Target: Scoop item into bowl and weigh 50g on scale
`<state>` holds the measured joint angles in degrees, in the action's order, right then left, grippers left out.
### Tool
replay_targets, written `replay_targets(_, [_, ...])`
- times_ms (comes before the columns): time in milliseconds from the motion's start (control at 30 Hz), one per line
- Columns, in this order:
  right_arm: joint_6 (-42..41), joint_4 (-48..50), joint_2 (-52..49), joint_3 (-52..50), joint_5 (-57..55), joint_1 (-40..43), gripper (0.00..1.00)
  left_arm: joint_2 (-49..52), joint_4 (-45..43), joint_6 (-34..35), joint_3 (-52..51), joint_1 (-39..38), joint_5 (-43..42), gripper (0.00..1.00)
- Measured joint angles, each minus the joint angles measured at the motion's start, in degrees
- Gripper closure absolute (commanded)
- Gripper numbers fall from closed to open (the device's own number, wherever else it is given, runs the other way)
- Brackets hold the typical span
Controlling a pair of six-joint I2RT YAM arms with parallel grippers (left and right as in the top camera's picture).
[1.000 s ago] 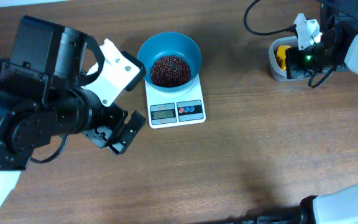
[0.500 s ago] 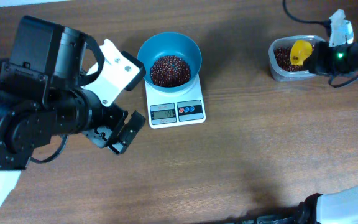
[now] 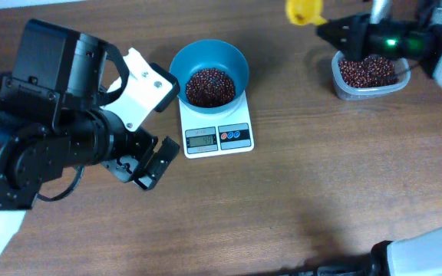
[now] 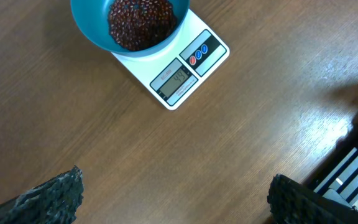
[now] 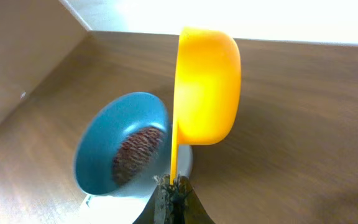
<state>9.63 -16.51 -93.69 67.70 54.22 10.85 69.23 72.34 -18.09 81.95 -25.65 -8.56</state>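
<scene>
Where the table [image 3: 298, 192] lies nearest to us, the left tool [image 3: 150, 163] hangs over bare wood, to the left of the scale. Its two fingers are spread wide with nothing between them. In the left wrist view we see the dark fingertips [image 4: 51, 196] at the bottom corners, well apart.

Just beyond, near the middle of the table, the scale [image 3: 217, 148] lies flat. Its display [image 3: 202, 139] faces us, with the red and blue buttons [image 3: 234, 136] beside it on the right. Digits show on the display, but we cannot read them surely. The bowl [image 3: 239, 65] stands on the far half of the scale and overhangs its far edge. The beans [image 3: 209, 86] lie heaped in its bottom, well below the rim.

Farther off to the right, the tub [image 3: 338, 86] stands on the table, well apart from the scale, with more beans [image 3: 367, 70] covering its floor. Above the tub's far left side we find the right tool [image 5: 174, 198], pressed together on the thin handle of the scoop [image 5: 207, 87]. The yellow cup is held level ahead of the fingers, and we cannot tell whether it holds anything. From overhead the scoop sits at the far edge of the view, left of the tub and nearer to it than to the bowl.
</scene>
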Motion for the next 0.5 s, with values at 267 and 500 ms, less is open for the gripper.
replay_targets(267, [4.50, 7.63, 0.11, 0.02, -0.57, -13.55, 0.96, 0.00, 0.07, 0.00, 0.00, 0.00, 0.00, 0.01])
replay_targets(500, [13.81, 7.76, 0.20, 0.00, -9.99, -21.55, 0.96, 0.00, 0.02, 0.00, 0.00, 0.00, 0.00, 0.01])
